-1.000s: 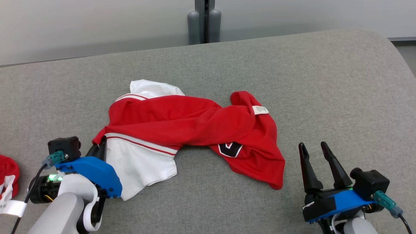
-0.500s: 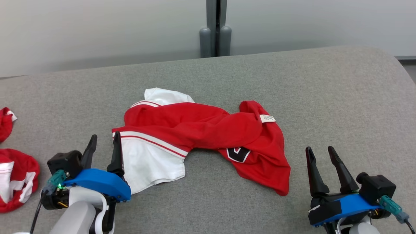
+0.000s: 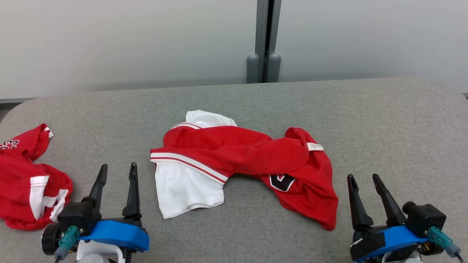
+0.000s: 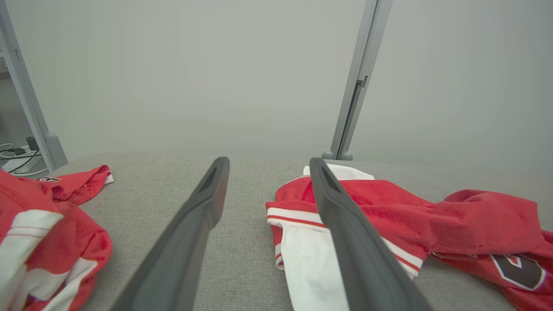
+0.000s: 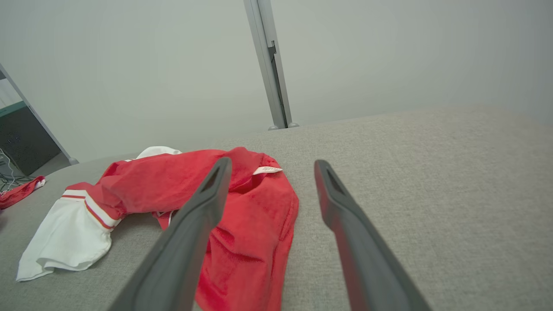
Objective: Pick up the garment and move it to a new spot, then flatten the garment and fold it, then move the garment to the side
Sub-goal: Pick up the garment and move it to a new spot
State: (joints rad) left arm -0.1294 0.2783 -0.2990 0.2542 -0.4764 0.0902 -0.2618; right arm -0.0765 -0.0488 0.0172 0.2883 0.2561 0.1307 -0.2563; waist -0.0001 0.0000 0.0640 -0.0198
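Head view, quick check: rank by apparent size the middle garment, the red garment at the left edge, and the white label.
1. middle garment: largest.
2. left-edge garment: smaller, but the frame edge cuts it off, so its full size is unsure.
3. white label: smallest by far.

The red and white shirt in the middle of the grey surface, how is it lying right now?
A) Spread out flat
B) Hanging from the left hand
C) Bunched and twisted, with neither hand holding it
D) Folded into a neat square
C: the shirt lies crumpled and twisted on the grey surface, while the left hand and right hand are both open and apart from it.
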